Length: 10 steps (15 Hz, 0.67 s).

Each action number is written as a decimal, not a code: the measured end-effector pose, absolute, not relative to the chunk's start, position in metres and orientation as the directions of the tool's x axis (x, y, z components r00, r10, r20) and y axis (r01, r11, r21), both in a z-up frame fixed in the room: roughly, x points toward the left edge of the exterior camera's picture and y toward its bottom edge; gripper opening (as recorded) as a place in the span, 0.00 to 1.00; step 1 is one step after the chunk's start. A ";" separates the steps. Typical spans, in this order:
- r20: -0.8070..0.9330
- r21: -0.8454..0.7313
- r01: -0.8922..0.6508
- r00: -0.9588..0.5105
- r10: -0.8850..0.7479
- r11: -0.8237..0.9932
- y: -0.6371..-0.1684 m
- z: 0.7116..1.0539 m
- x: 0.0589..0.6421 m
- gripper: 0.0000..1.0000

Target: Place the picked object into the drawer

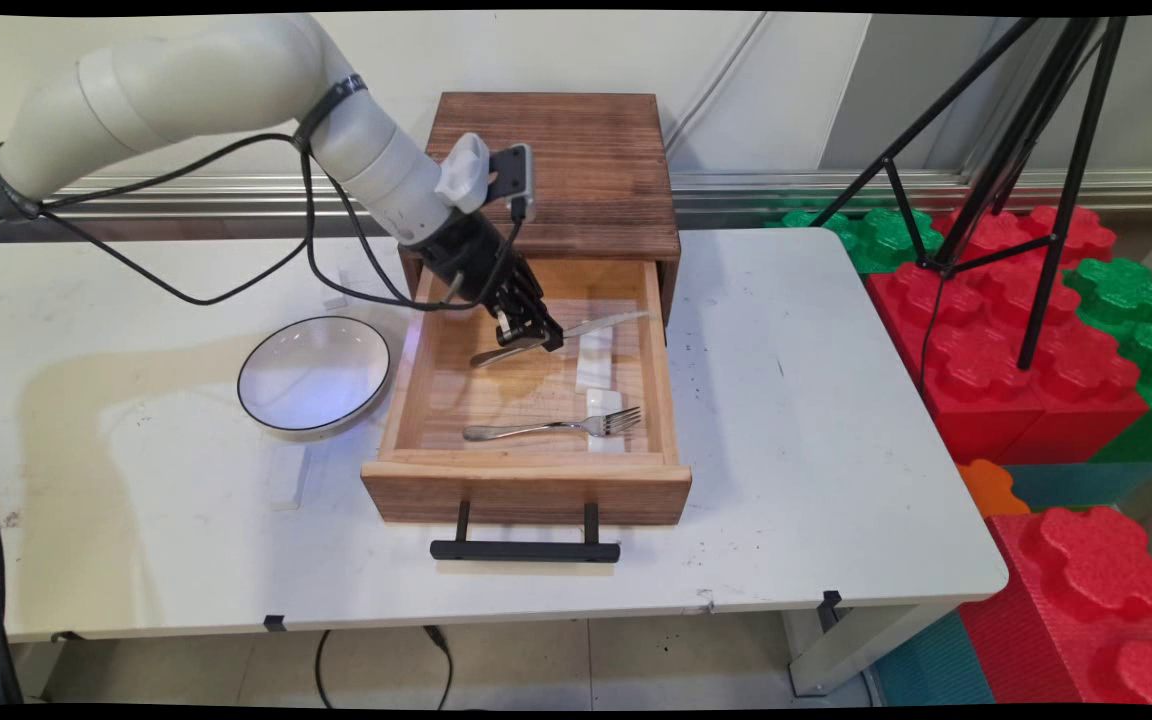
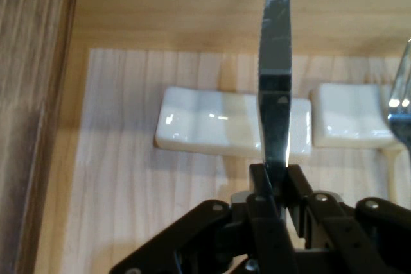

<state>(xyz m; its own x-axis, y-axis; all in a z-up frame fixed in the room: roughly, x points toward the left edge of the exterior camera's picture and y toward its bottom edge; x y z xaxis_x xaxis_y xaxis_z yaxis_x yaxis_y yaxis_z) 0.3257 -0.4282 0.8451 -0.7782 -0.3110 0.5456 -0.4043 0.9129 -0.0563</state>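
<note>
worktop (image 1: 816, 400): white, carrying a wooden cabinet, a bowl and the pulled-out drawer.
cabinet (image 1: 556, 160): dark wood, at the worktop's far side, with 1 drawer drawn out toward the camera.
drawer (image 1: 526, 485): light wood, open, black bar handle at its front; holds 2 white rests, a fork and the knife end of the hand's load.
bowl (image 1: 314, 377): white with a dark rim, just beside the drawer's left wall, apart from the hand.
hand (image 1: 533, 335): low inside the drawer's far half, clamped on the knife where blade meets handle; blade seen flat side on, reaching out beyond the pads in the hand view.
knife (image 1: 608, 322): held roughly level, blade pointing right over the far rest, handle sticking out left; whether the tip touches the rest cannot be told.
fork (image 1: 556, 428): lying in the drawer's near half, tines on the near rest, well clear of the hand.
far rest (image 2: 225, 123): white ceramic, directly under the blade.
near rest (image 1: 604, 410): white ceramic, under the fork tines.
handling: best kept level and slow, grip firm near the balance point, since a thin blade may pivot between narrow pads; best kept clear of the drawer's right wall and the fork.
</note>
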 end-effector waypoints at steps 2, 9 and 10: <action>0.533 -0.062 -0.395 -0.790 -0.304 0.917 -0.431 0.839 0.325 0.00; 0.498 -0.094 -0.359 -0.825 -0.268 0.929 -0.439 0.822 0.324 0.00; 0.493 -0.098 -0.355 -0.829 -0.265 0.930 -0.439 0.821 0.325 0.00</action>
<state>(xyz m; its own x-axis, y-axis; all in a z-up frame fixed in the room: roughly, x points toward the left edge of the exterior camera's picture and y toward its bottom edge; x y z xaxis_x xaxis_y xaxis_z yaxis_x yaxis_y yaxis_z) 0.3247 -0.4393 0.8206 -0.8287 -0.2648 0.4930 -0.3553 0.9296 -0.0978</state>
